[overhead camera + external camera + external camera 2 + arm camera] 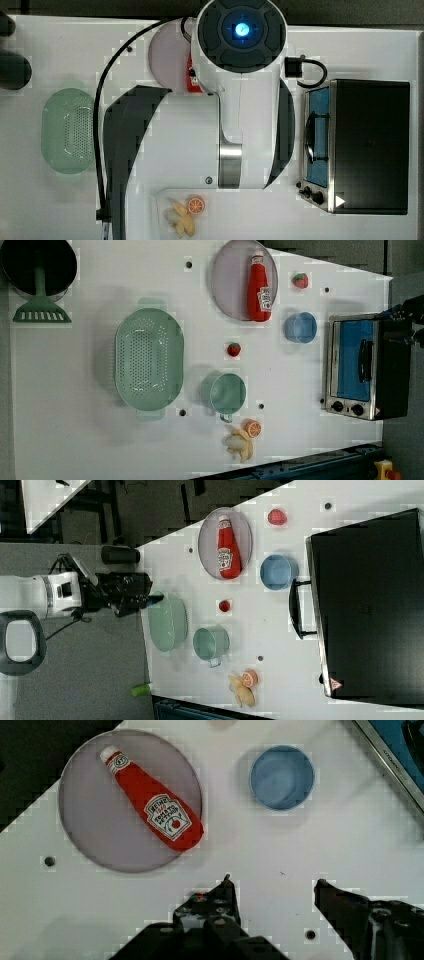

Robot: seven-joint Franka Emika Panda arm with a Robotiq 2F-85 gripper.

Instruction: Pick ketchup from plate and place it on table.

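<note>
Wrist view: the pincer (274,882) hangs above bare white surface (310,845), its two dark fingers (227,892) spread apart with nothing between them. Beyond the fingertips lies the ketchup (150,800), a red bottle on its side with its label up, resting on the plate (90,830); its whitish cap end sits well inside the plate and its broad base reaches the plate's rim. A blue bowl (282,777) stands on the surface beside the plate, apart from it.

Right view: the pincer (150,599) is held clear of the surface, level with the green basket (167,621) and well apart from the ketchup (227,547). The bottle lies across the plate (207,542) at the far end of the surface, towards the right view's top. The blue bowl (278,572) stands to the right view's right of the plate, a strawberry (224,605) lies between plate and green cup (211,643), and a second strawberry (276,516) lies farther off.

Left view: the toaster oven (362,367) occupies the left view's right edge; a banana (239,442) and an orange slice (253,428) lie touching near the left view's bottom, just below the green cup (226,393).
</note>
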